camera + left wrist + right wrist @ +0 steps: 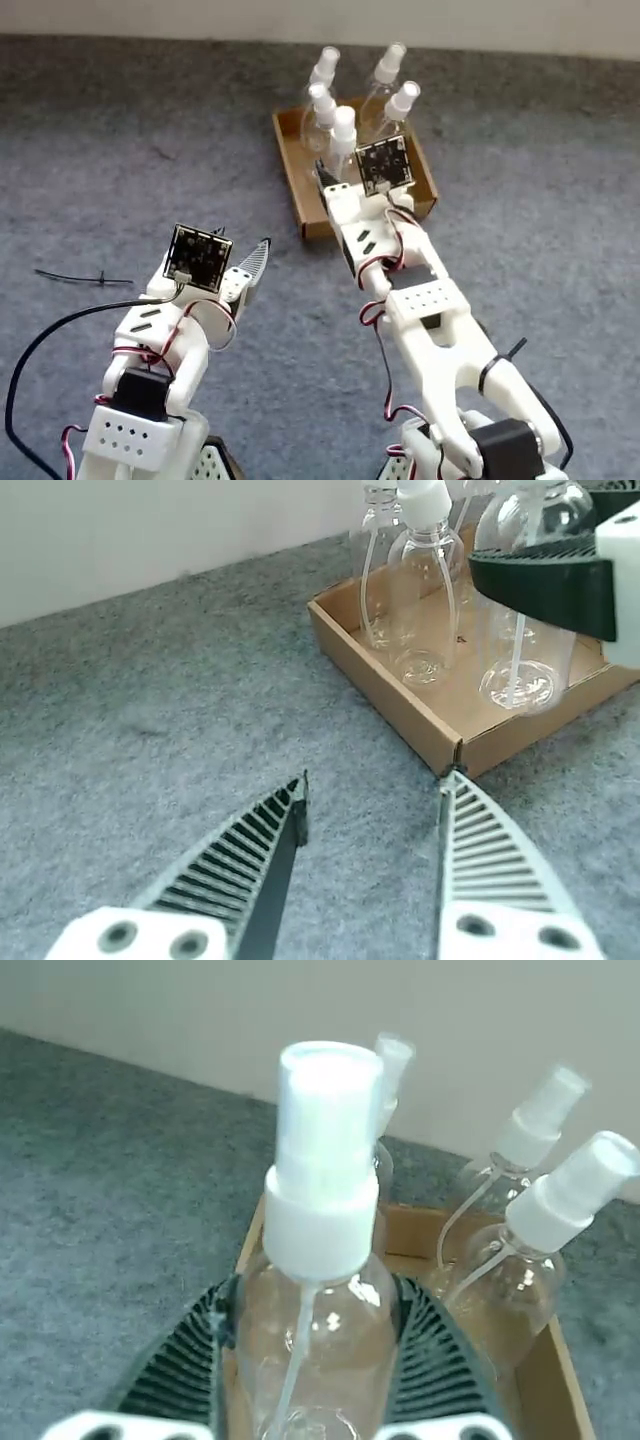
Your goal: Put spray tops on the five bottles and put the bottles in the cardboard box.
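Ribbed right pincer (312, 1305) clasps clear plastic bottle (315, 1260) at cardboard box (400, 705); left pincer (375, 780) gapes.

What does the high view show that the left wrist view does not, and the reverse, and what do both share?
Only the high view: a thin black cable tie on the grey carpet. Only the left wrist view: the ribs on both fingers of the left gripper. Both: brown cardboard box, clear plastic spray bottles, right gripper shut on one.

Bright, even light, soft faint shadows
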You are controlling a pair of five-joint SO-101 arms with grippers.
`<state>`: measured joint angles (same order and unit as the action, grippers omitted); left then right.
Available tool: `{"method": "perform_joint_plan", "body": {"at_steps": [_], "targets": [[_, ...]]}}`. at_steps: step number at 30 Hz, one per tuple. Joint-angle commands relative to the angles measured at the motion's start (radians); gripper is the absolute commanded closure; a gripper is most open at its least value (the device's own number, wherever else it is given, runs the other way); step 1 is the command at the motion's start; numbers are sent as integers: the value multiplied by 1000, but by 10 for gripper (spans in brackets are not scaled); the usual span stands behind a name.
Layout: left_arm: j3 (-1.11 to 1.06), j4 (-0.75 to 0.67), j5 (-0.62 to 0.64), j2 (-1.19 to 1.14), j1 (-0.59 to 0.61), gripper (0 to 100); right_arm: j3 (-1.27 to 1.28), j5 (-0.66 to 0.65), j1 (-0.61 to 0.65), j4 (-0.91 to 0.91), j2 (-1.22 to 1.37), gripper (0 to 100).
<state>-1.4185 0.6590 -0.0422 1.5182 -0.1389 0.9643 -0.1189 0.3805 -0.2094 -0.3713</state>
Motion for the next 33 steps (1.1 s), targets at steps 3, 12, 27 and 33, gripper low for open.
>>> {"method": "perform_joint_plan", "body": {"at_steps": [3,12,27,33], "targets": [[8,-23,-3,1,2,803,-39,-11,38,-76,47,995],[7,-23,-3,-1,2,803,-85,-9,48,-85,170,995],[4,-25,-3,-2,2,803,-76,-9,50,-179,226,993],[4,-25,-3,-2,2,803,-76,-9,50,-179,223,953]]}}
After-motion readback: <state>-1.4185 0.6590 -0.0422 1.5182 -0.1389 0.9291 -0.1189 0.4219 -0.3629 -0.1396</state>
